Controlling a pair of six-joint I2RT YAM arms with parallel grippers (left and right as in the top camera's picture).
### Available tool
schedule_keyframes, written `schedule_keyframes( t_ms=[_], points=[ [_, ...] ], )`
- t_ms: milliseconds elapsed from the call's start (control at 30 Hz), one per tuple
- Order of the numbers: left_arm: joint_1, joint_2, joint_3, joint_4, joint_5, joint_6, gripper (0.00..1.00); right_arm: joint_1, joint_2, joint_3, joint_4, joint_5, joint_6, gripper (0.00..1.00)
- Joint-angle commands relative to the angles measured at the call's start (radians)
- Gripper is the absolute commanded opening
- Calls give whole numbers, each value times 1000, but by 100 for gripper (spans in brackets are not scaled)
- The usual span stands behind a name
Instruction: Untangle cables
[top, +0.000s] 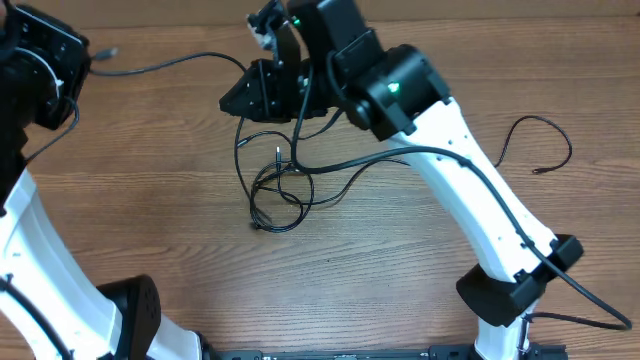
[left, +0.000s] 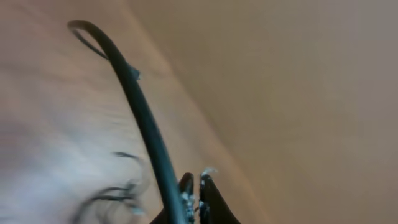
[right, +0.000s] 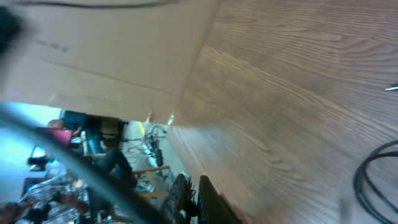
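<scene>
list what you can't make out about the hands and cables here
- Left hand: left wrist view is blurred, so whether it pinches the cable beside it is unclear.
- Right hand: right wrist view cuts its fingers at the bottom edge; grip unclear.
- Tangle: overhead, its upper loops run under the right arm.

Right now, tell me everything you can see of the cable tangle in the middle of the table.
The cable tangle is a few thin black cords, looped loosely across one another, lying flat on the wooden table. One silver-tipped plug points out near its top. Strands run up and vanish beneath the right arm, whose thicker cable crosses its upper edge.
</scene>
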Motion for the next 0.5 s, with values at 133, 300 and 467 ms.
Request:
schedule_keyframes(
  t_ms=[133,300,467],
  points=[
    [3,74,5,-16,122,344,65,5,-80,2,-3,-80,16,4],
    [2,99,-3,-16,139,481,100,5,-80,2,-56,-72,-79,4],
    [-16,99,-22,-16,316,488,100,5,-80,2,-167,235,-101,4]
  ],
)
